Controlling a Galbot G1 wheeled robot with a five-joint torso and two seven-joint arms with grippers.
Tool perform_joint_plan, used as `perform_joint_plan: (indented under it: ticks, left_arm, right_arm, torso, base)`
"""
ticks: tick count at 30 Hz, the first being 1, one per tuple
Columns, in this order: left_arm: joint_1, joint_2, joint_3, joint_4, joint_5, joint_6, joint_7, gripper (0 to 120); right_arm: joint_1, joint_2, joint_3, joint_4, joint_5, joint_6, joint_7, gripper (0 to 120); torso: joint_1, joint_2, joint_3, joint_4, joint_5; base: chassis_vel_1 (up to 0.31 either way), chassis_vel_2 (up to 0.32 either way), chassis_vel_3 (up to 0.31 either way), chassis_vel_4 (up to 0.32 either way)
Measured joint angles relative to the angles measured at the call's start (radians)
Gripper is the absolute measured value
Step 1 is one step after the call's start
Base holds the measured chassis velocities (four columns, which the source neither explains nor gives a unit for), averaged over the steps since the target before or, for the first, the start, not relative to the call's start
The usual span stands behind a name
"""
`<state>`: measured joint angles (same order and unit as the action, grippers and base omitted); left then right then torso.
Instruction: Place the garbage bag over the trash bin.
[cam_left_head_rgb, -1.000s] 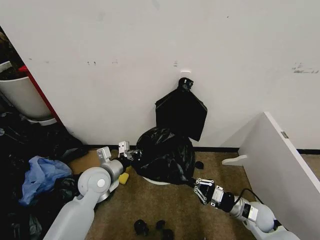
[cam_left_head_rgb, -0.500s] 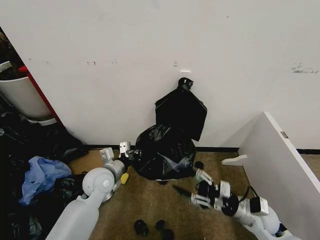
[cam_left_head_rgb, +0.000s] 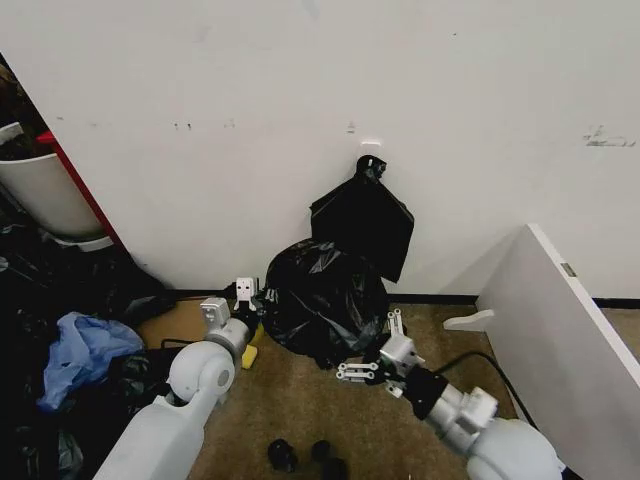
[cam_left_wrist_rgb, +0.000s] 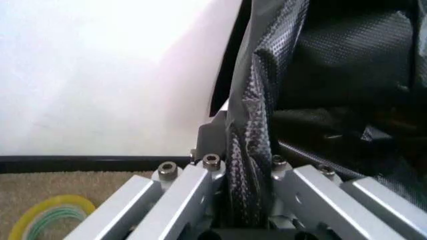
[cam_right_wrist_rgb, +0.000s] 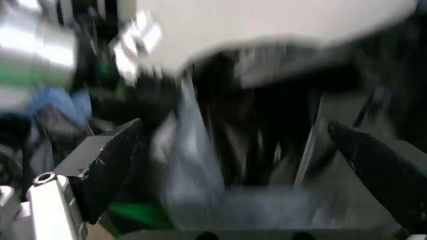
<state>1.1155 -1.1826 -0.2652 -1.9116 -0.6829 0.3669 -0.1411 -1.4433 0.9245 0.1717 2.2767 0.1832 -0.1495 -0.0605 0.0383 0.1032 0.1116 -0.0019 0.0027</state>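
Observation:
The glossy black garbage bag (cam_left_head_rgb: 322, 298) stands bunched on the carpet against the wall, and the trash bin is hidden under it. My left gripper (cam_left_head_rgb: 246, 292) is at the bag's left edge. The left wrist view has it shut on a fold of the garbage bag (cam_left_wrist_rgb: 250, 165). My right gripper (cam_left_head_rgb: 368, 346) hangs open just off the bag's lower right side, with nothing between its fingers. In the right wrist view the wide-spread right gripper (cam_right_wrist_rgb: 243, 165) faces the blurred bag (cam_right_wrist_rgb: 220, 150).
A flat matte black bundle (cam_left_head_rgb: 362, 225) hangs on the wall above the bag. A white tub (cam_left_head_rgb: 40, 190), dark bags and a blue bag (cam_left_head_rgb: 80, 350) crowd the left. A white board (cam_left_head_rgb: 570, 310) slants at right. A yellow tape roll (cam_left_wrist_rgb: 53, 212) lies by my left gripper.
My right arm has swung left and forward, bringing its open gripper close to the bag. The bag's lower edge has come down and shifted; the white rim below it no longer shows.

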Motion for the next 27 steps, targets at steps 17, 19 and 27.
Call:
perform_joint_plan:
  ticks: [17,19,27]
  left_arm:
    - [0.001,0.006,-0.016,-0.003,-0.033,0.008,-0.027,2]
    - [0.002,0.007,-0.018,-0.005,-0.037,0.009,-0.029,2]
    - [-0.001,0.013,-0.033,-0.014,-0.110,0.030,-0.066,2]
  right_arm:
    - [0.026,0.014,0.048,-0.193,0.011,0.274,-0.360,39]
    - [0.028,0.015,0.053,-0.206,0.012,0.315,-0.392,36]
    - [0.038,0.028,0.055,-0.280,0.070,0.590,-0.564,7]
  torso:
    - [0.000,0.000,0.000,-0.0001,0.0001]
    - [0.000,0.000,0.000,0.0000,0.0000]
    - [0.000,0.000,0.000,-0.0001,-0.0001]
  base:
    - [0.000,0.000,0.000,0.000]
    - [0.000,0.000,0.000,0.000]
    - [0.000,0.000,0.000,0.000]
